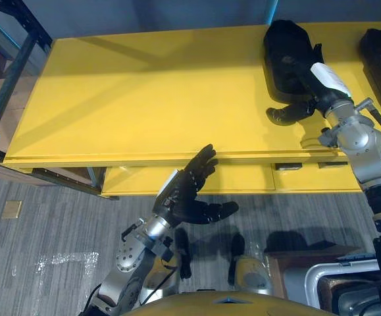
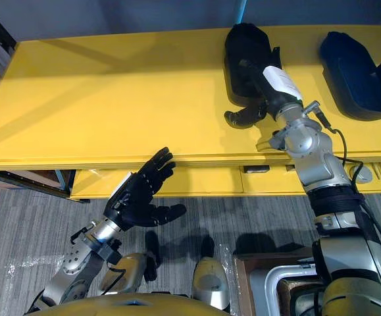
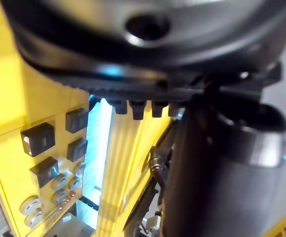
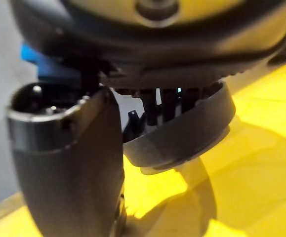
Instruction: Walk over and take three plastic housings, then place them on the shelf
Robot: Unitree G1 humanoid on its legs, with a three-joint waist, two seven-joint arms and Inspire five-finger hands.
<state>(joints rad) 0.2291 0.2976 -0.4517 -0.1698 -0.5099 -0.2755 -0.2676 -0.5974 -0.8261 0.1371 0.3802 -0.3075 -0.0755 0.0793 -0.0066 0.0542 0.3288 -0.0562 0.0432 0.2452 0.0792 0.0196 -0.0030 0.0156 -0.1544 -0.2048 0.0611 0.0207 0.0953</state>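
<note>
The yellow shelf top [image 1: 144,99] lies under the right hand [image 2: 260,76]. The hand's fingers reach onto a dark plastic housing [image 2: 243,36], and they are opening. A second housing [image 2: 358,66] sits to that hand's right, while the left hand [image 2: 137,194] hangs spread open and empty.

Long yellow table [image 1: 144,99] with a glossy top, pale yellow lower shelf [image 1: 243,179] under the table's front edge, small dark blocks [image 1: 288,166] on it, grey striped carpet [image 1: 52,224] below the table, crumpled clear film [image 1: 65,264] on it
</note>
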